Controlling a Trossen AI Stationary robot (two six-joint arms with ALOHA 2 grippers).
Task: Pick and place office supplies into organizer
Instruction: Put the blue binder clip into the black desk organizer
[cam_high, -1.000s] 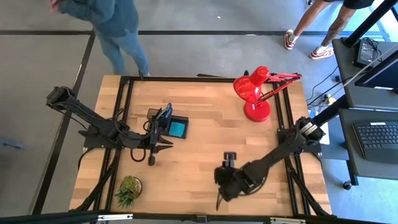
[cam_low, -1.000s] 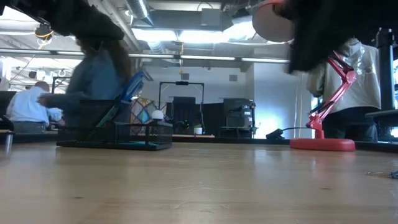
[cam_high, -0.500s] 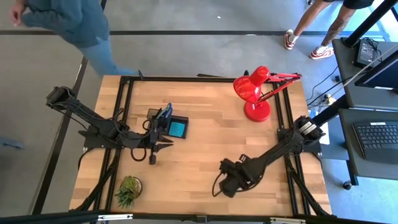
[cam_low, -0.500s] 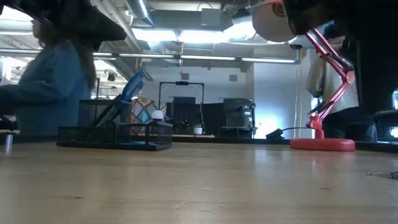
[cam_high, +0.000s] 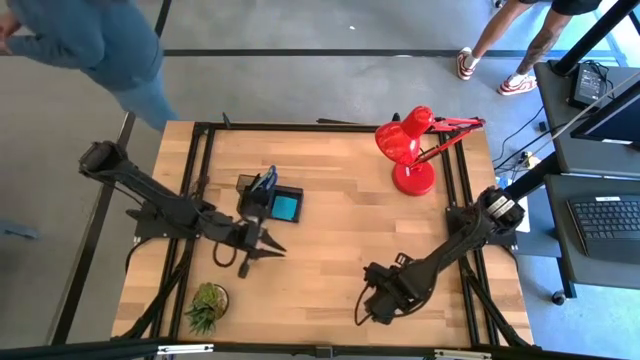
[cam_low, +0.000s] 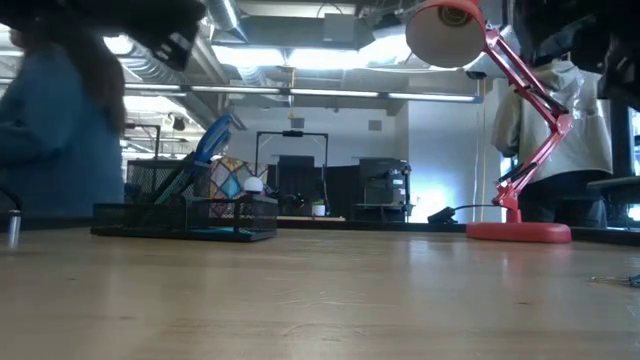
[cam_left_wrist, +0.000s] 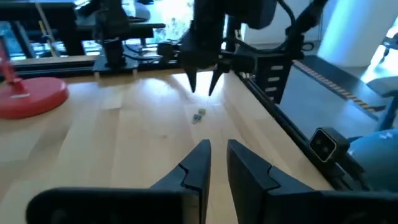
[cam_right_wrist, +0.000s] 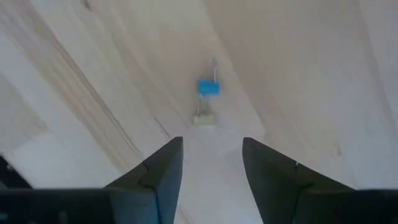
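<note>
- Two dark fingers of the right gripper (cam_right_wrist: 211, 180) stand spread with bare wood between them; its jaws pinch nothing.
- Just ahead of those jaws a small blue binder clip (cam_right_wrist: 208, 88) lies on the tabletop (cam_high: 330, 230), with a tiny pale bit touching its near end.
- From above, the right gripper (cam_high: 378, 305) hangs low over the near right part of the tabletop, well apart from the organizer.
- Jaws of the left gripper (cam_left_wrist: 214, 163) are nearly pressed together, a narrow slit between the fingers, and they pinch nothing.
- From above, the left gripper (cam_high: 262, 243) sits just beside the near side of the black organizer (cam_high: 268, 203).
- Blue-handled scissors (cam_low: 208, 145) lean out of the organizer's taller cup section, and a cyan sticky-note pad (cam_high: 286, 208) lies in its low compartment.
- Beyond, a red desk lamp (cam_high: 410, 150) stands at the far right, a small green potted plant (cam_high: 206, 306) at the near left corner, and a person in blue (cam_high: 95, 45) is off the far left edge.
</note>
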